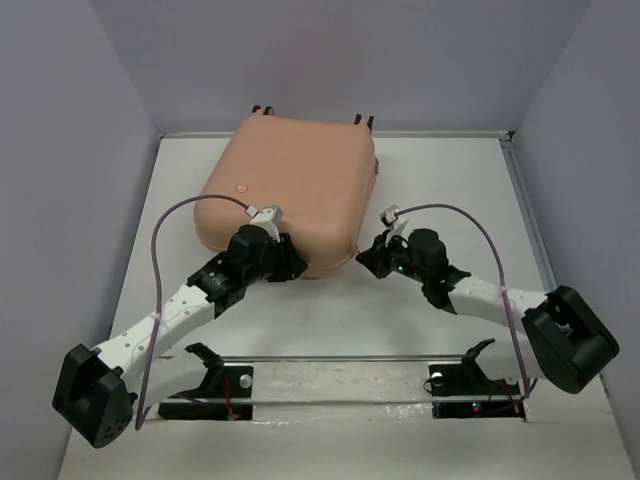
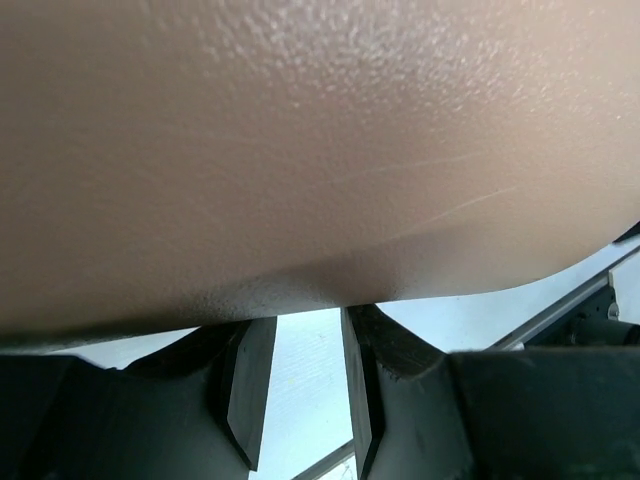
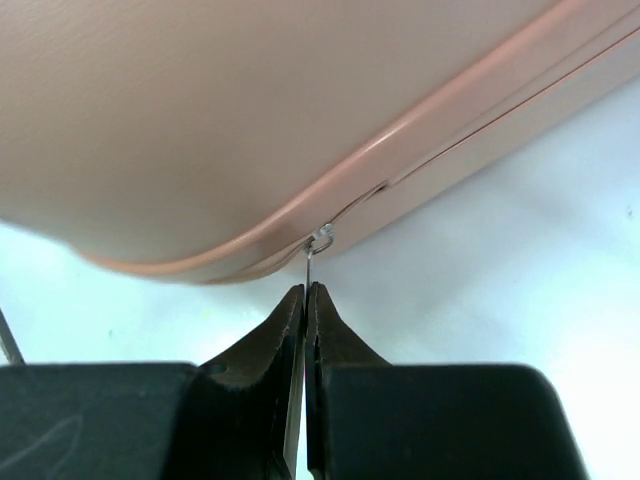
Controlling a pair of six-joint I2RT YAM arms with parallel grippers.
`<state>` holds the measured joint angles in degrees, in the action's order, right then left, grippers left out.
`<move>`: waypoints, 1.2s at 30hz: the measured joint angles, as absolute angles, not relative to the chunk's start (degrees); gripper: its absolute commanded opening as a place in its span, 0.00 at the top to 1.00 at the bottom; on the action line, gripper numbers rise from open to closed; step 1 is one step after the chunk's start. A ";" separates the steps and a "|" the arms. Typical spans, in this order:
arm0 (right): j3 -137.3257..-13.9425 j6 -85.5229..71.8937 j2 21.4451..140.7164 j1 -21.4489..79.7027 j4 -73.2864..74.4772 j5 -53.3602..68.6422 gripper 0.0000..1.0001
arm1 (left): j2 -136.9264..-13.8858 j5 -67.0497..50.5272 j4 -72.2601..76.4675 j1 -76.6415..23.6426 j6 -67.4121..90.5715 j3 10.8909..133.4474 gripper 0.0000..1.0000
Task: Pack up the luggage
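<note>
Closed luggage (image 1: 290, 190), contents hidden; right pincer (image 3: 304, 291) pinches its zipper pull (image 3: 311, 266).

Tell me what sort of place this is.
Probably a robot lab test cell: plain lavender walls boxing in a white table, two arms bolted at its near edge, at a peach suitcase.

Lavender walls (image 1: 400, 50), white table (image 1: 330, 312)

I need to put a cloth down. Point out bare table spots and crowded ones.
Widest bare table: right of the suitcase, up to the wall. A narrower strip runs along its left side. Another lies between left arm and right arm. Crowded: the suitcase's near edge, where left gripper and right gripper sit.
</note>
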<state>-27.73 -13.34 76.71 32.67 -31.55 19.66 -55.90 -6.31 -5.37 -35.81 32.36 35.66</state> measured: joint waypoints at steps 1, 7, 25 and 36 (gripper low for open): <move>-27.16 -13.45 75.31 33.93 -30.13 17.58 0.93 | -56.58 -5.96 -5.39 -35.90 32.36 36.12 0.56; -26.85 -15.42 68.84 42.41 -21.54 3.86 0.93 | -59.44 -5.17 -5.98 -35.94 32.18 38.28 0.56; -33.39 -25.15 74.41 61.21 -18.55 -27.22 0.93 | -67.75 2.26 -17.65 -33.85 27.46 49.95 0.37; -30.48 -27.00 60.45 68.12 -10.37 -14.31 0.93 | -66.30 6.35 -15.40 -30.17 26.59 61.19 0.11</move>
<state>-30.48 -27.00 60.45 68.12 -10.37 -14.31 -66.30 6.35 -15.40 -30.17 26.59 61.19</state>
